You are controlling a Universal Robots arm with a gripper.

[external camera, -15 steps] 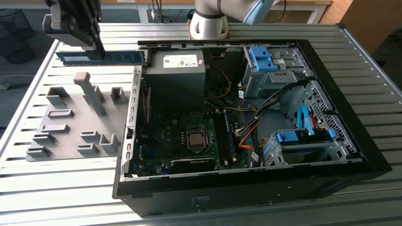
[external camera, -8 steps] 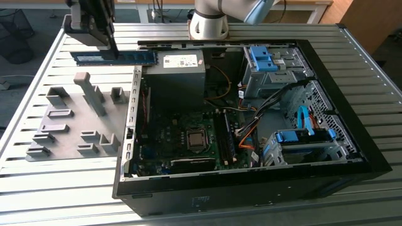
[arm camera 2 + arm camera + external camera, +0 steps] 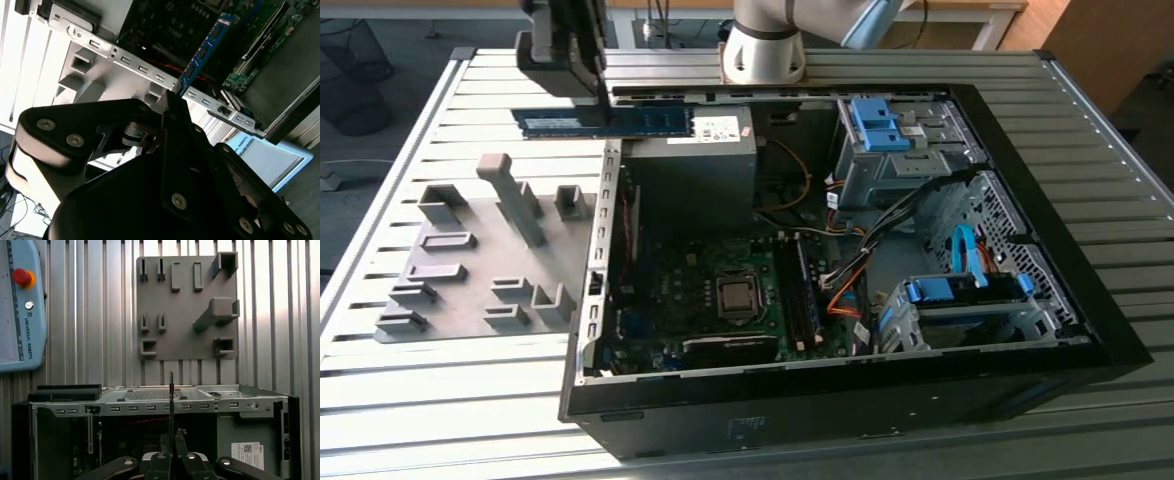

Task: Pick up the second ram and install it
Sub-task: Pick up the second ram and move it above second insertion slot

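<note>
Blue-green and thin, the second ram [image 3: 607, 122] hung level in the exterior view. Its long axis ran from the exterior view's left to the exterior view's right, over the far left corner of the open computer case [image 3: 1107, 330] on the ribbed metal counter [image 3: 454, 400]. The gripper [image 3: 587, 98] stood above it, near the middle of its length. In the second wrist view the fingers [image 3: 175, 115] were pinched narrow on the stick, which slanted away from them. In the first wrist view it showed edge-on, a thin dark line. A grey holder plate [image 3: 480, 250] lay left of the case.
</note>
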